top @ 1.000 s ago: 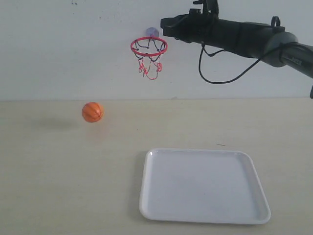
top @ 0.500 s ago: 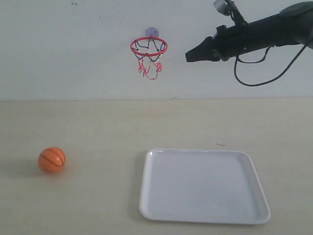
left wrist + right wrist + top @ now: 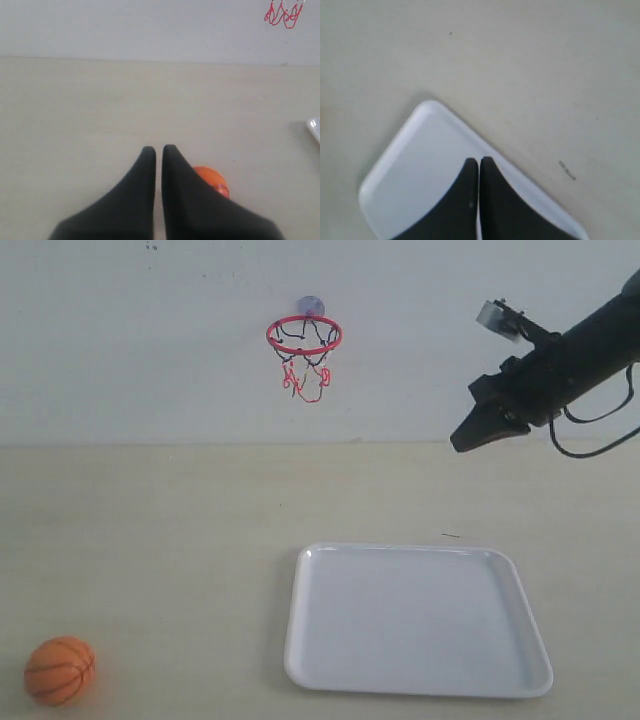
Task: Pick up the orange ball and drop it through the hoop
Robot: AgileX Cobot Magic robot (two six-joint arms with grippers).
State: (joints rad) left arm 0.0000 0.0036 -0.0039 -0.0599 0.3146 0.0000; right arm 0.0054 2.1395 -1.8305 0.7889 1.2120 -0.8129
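Both grippers: left gripper (image 3: 158, 149), right gripper (image 3: 479, 160), fingers (image 3: 142, 180) together, empty.
Small orange seamed ball (image 3: 60, 670): pale worktop (image 3: 180, 540), seven o'clock.
Risk: unheld, may roll off.

Readable text, labels, brands, numbers, signs: none found on the orange ball (image 3: 60, 670), the hoop (image 3: 304, 350), the white tray (image 3: 420, 620) or the surface (image 3: 150, 540).

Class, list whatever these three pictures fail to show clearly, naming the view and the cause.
Left wrist view: the orange ball is partly hidden behind the left gripper.
Left wrist view: the hoop is cut off by the picture's edge; only net strings show.
Right wrist view: the white tray runs past the edge, partly behind the right gripper.
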